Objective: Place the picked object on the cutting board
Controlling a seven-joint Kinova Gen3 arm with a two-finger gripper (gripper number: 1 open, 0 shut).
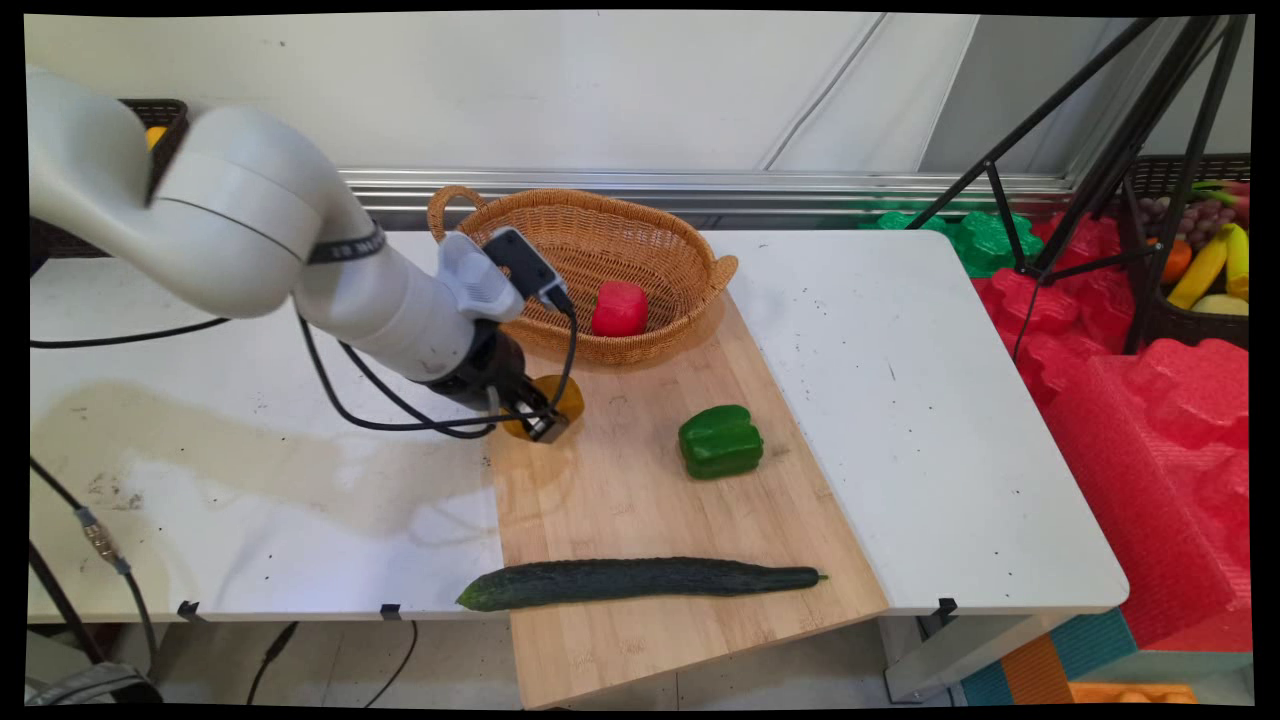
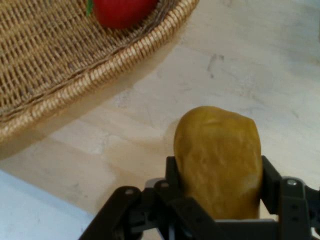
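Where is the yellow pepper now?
The yellow pepper sits between the black gripper's fingers just above the wooden cutting board, just before the wicker basket.

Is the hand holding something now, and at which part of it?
Yes: the hand grips the rounded yellow pepper by its two opposite sides, near its lower half.

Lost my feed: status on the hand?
Hand shut on yellow pepper, just above the cutting board. Basket with red pepper just beyond. Nothing between.
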